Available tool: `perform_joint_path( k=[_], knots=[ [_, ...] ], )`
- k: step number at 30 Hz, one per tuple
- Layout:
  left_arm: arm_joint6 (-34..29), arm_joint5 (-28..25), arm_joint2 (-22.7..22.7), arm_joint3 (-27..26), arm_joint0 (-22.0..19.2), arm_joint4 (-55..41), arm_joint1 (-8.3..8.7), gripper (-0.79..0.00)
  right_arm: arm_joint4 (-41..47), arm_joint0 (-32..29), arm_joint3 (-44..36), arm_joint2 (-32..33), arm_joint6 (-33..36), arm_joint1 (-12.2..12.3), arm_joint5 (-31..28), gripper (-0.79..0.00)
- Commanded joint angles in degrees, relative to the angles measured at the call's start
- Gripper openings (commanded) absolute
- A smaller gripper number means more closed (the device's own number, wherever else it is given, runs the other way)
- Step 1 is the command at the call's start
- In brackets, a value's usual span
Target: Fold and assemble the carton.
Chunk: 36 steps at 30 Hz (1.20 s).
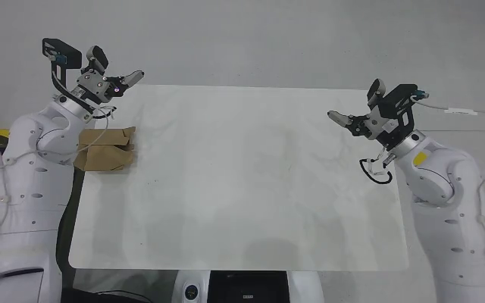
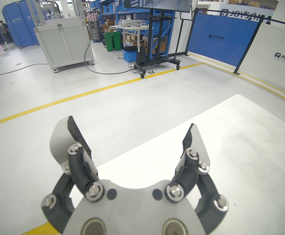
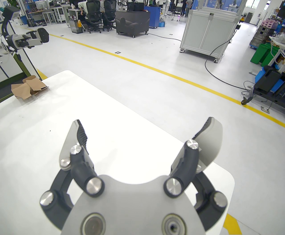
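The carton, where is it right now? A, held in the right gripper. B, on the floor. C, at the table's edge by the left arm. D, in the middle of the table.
C: the carton lies on the table at its edge beside the left arm, and the right gripper is open and empty.

- Pale grey floor (image 2: pixel 124 104), crossed by a yellow line (image 2: pixel 66 100) in front of the aluminium-framed enclosure (image 2: pixel 64 44).
- Green bins (image 2: pixel 113 41) and blue shelving (image 2: pixel 138 20) near that enclosure.
- Office chairs (image 3: pixel 95 15) well apart from it.
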Motion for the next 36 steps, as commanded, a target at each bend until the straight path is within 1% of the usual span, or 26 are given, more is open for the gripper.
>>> perform_joint_path(
  k=[1, 3, 7, 9, 12, 14, 17, 19, 23, 26, 36],
  knots=[
    [-3.8, -0.1, -0.3, 0.0, 0.5, -5.9, -0.05, 0.000, 0.0, 0.0, 0.0, 0.0, 0.0, 0.0, 0.0, 0.000],
    [-9.7, 0.9, -1.1, 0.7, 0.1, -14.8, -0.06, 0.000, 0.0, 0.0, 0.0, 0.0, 0.0, 0.0, 0.0, 0.000],
    [-24.7, 5.6, -3.2, 1.6, -1.7, -30.7, 0.39, 0.000, 0.0, 0.0, 0.0, 0.0, 0.0, 0.0, 0.0, 0.000],
    [-30.8, 7.8, -4.5, 2.3, -2.3, -36.9, 0.71, 0.000, 0.0, 0.0, 0.0, 0.0, 0.0, 0.0, 0.0, 0.000],
    [-38.4, 10.2, -6.3, 3.7, -2.7, -44.7, 1.18, 0.000, 0.0, 0.0, 0.0, 0.0, 0.0, 0.0, 0.0, 0.000],
    [-42.4, 9.7, -7.4, 4.6, -2.6, -49.3, 1.49, 0.000, 0.0, 0.0, 0.0, 0.0, 0.0, 0.0, 0.0, 0.000],
    [-44.7, 9.9, -9.1, 6.0, -1.7, -54.3, 1.82, 0.000, 0.0, 0.0, 0.0, 0.0, 0.0, 0.0, 0.0, 0.000],
    [-45.0, 10.0, -10.1, 6.7, -1.0, -56.6, 2.01, 0.000, 0.0, 0.0, 0.0, 0.0, 0.0, 0.0, 0.0, 0.000],
    [-42.6, 9.5, -12.2, 7.9, 0.9, -60.3, 2.20, 0.000, 0.0, 0.0, 0.0, 0.0, 0.0, 0.0, 0.0, 0.000],
    [-40.6, 10.6, -13.6, 8.9, 2.2, -62.2, 2.34, 0.000, 0.0, 0.0, 0.0, 0.0, 0.0, 0.0, 0.0, 0.000],
    [-39.7, 12.4, -19.4, 11.4, 6.8, -62.5, 3.70, 0.000, 0.0, 0.0, 0.0, 0.0, 0.0, 0.0, 0.0, 0.000]
  ],
)
